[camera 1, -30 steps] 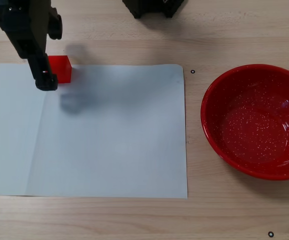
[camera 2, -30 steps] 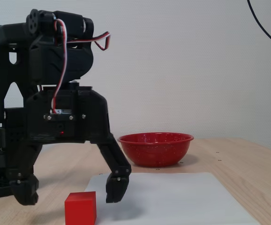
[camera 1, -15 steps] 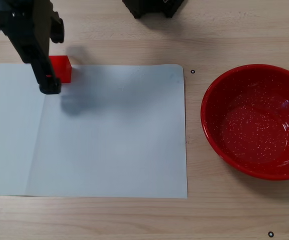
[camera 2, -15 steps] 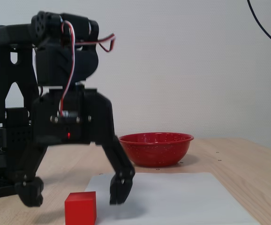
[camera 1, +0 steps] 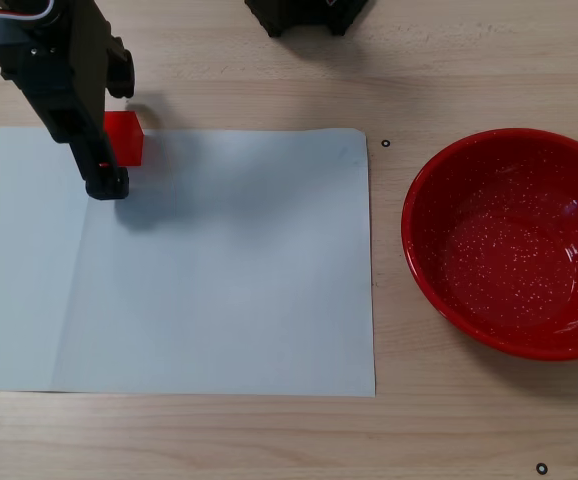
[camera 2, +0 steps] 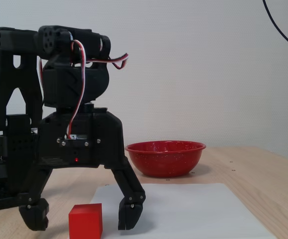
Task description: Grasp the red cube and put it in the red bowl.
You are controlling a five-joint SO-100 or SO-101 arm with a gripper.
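The small red cube (camera 1: 127,140) (camera 2: 85,221) rests on the far left top corner of a white paper sheet (camera 1: 219,270), partly covered by the black arm in the fixed view from above. In the fixed side view my gripper (camera 2: 81,220) is open and low over the table. Its fingertips (camera 2: 129,218) straddle the cube without touching it. From above both fingertips show, one just below the cube, the other just above it. The large speckled red bowl (camera 1: 509,250) (camera 2: 165,159) sits empty at the right, off the paper.
The arm's black base (camera 1: 304,14) (camera 2: 4,164) stands at the table's top edge. Small black ring marks (camera 1: 386,143) (camera 1: 541,467) dot the wooden table. A white wall rises behind the table in the side view.
The gripper has dropped lower and shifted slightly toward the bowl side, so its open fingers now flank the cube near table height. Cube and bowl have not moved.
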